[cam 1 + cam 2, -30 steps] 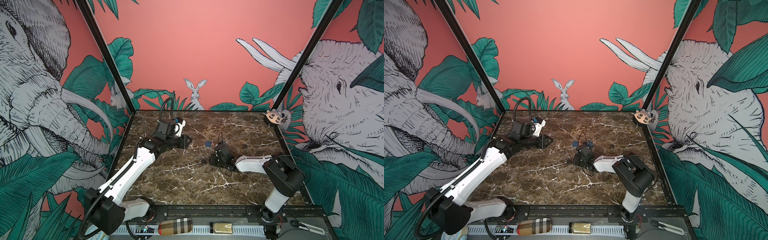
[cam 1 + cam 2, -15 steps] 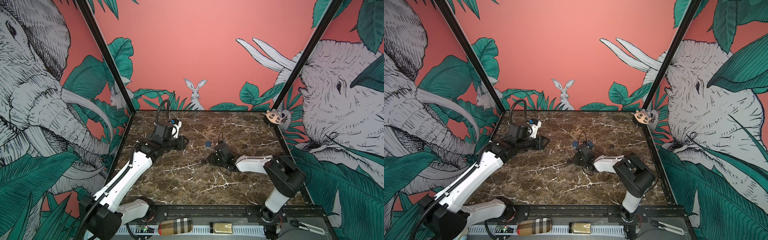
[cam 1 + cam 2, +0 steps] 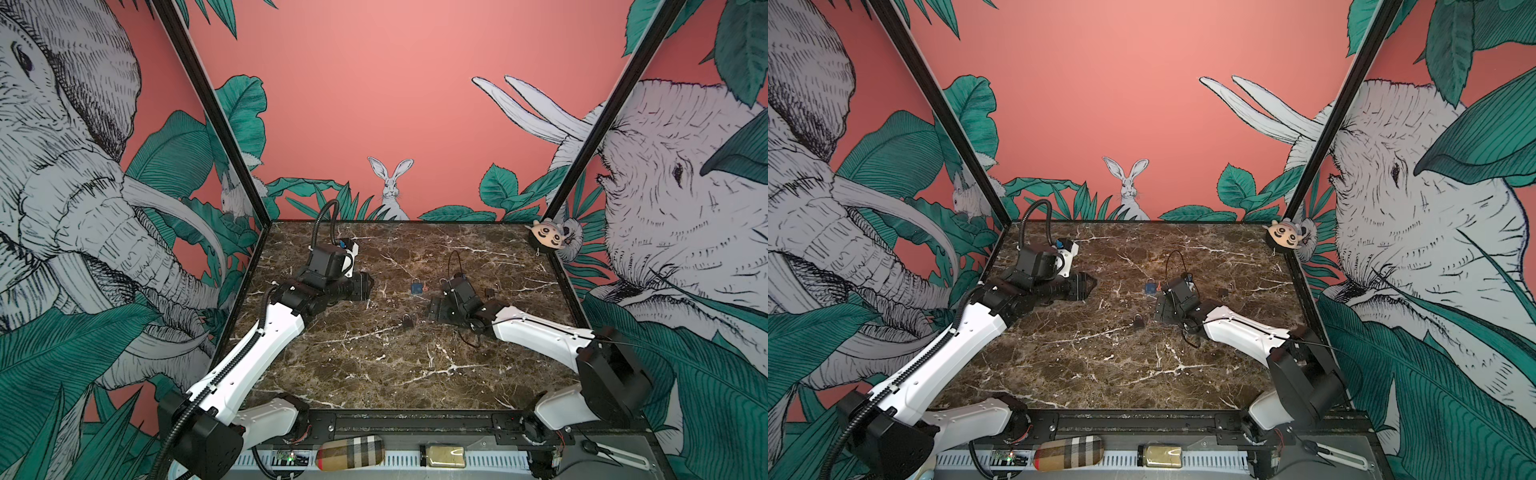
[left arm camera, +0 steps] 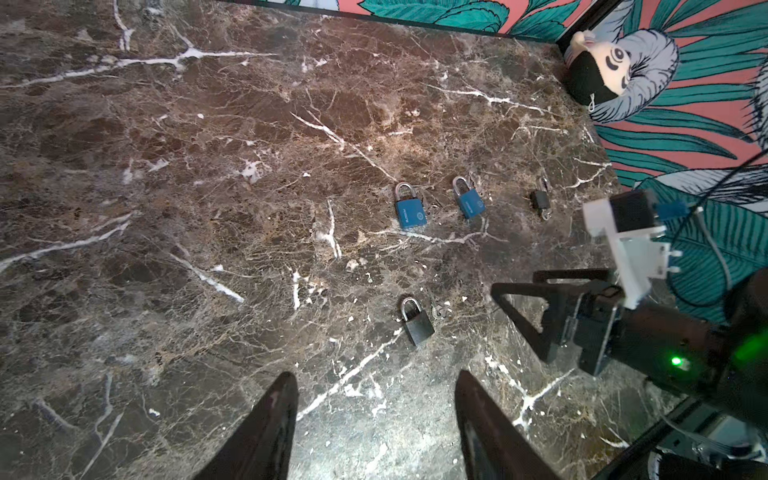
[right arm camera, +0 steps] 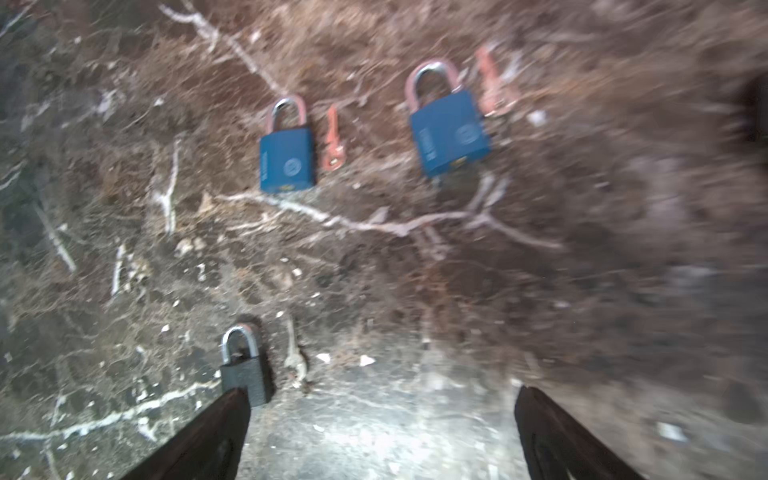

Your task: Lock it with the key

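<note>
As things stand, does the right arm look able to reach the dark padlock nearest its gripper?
Probably yes. The right gripper is open close by the dark padlock, with nothing standing between them. Its key lies apart beside it, and the left gripper stands well off.

Coral-pink walls (image 3: 374,83) painted with grey elephants (image 3: 62,166), a white rabbit (image 3: 390,183) and green leaves enclose a dark, white-veined marble tabletop (image 3: 374,374) between black corner posts (image 3: 212,108).

the table (image 4: 174,257) is glossy brown marble, white-veined; a blue padlock (image 4: 411,212) looks smooth and painted with a shiny metal shackle; the black padlock (image 4: 417,324) is matt.
</note>
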{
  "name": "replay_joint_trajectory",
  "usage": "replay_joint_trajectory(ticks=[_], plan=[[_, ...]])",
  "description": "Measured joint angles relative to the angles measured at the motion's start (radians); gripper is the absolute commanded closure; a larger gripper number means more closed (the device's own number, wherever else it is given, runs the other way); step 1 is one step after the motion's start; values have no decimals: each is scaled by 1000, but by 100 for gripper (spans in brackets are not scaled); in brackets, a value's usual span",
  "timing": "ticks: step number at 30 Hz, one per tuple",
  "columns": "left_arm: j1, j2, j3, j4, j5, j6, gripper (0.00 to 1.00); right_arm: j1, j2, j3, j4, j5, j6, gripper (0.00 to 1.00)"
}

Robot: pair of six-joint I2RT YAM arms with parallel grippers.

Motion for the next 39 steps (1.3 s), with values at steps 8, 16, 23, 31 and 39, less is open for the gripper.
replay_joint_trajectory(ticks=[8,16,23,31,39], plan=[[3,-3,0,-51,-76,-8,1,-158,-49,91,-237,142,-42,1],[10,-54,-42,-66,-122,-39,0,-396,125,277,-368,103,-153,1],[11,-156,-111,-74,-174,-64,0,-422,373,449,-436,76,-241,8],[11,-172,-117,-85,-184,-72,1,-457,486,551,-454,15,-286,23],[11,-191,-119,-85,-198,-84,0,-516,521,552,-447,-74,-337,35]])
